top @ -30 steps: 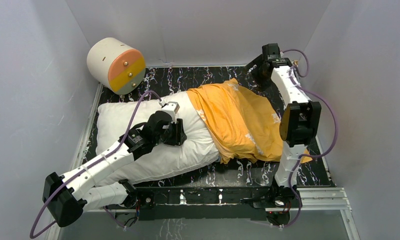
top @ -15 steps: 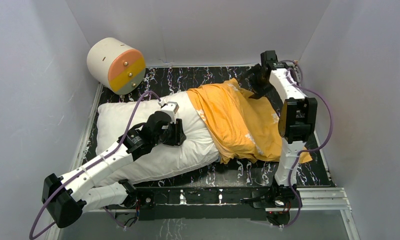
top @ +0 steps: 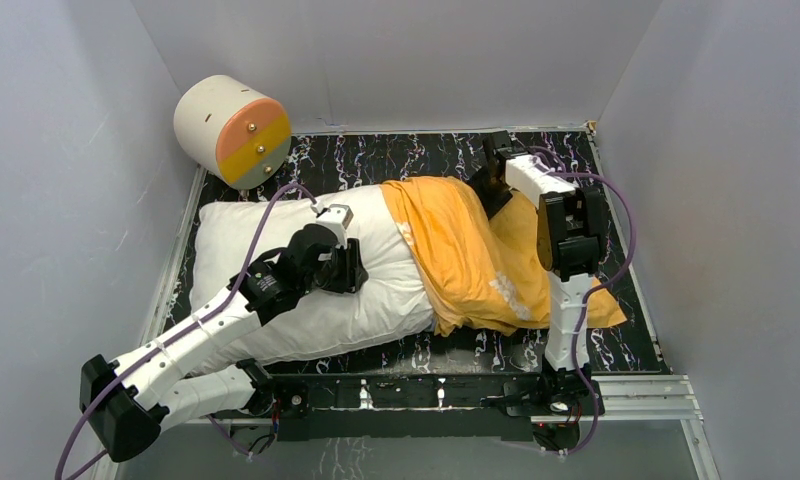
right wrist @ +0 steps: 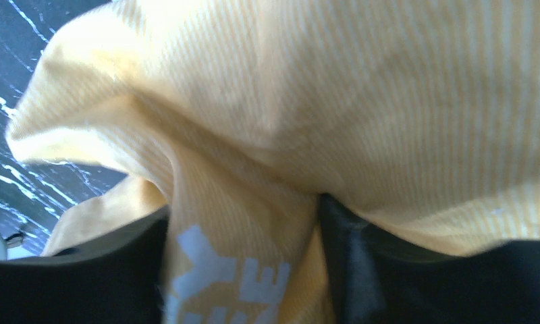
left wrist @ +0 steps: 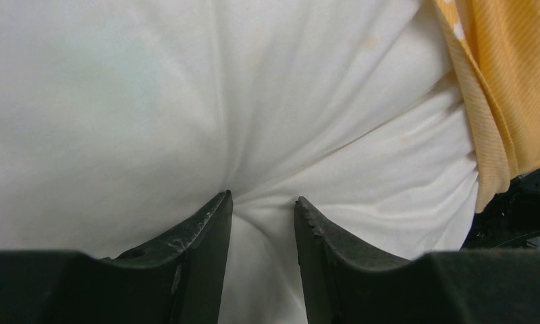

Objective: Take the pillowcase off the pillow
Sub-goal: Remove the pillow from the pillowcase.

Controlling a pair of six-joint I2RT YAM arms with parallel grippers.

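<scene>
Left arm [top: 201, 330]: white link shells, black joint housings, grey connector block at wrist. Right arm [top: 566, 300]: same white-and-black build, large black elbow housing. Purple cable [top: 258, 243] looped along each arm, base to wrist. Left gripper [left wrist: 263, 199]: fingers [left wrist: 203, 253] black, tapered, edges scuffed grey. Right gripper [right wrist: 244, 206]: fingers [right wrist: 362, 270] matte black. Bases [top: 276, 400]: black, wiring exposed.
</scene>
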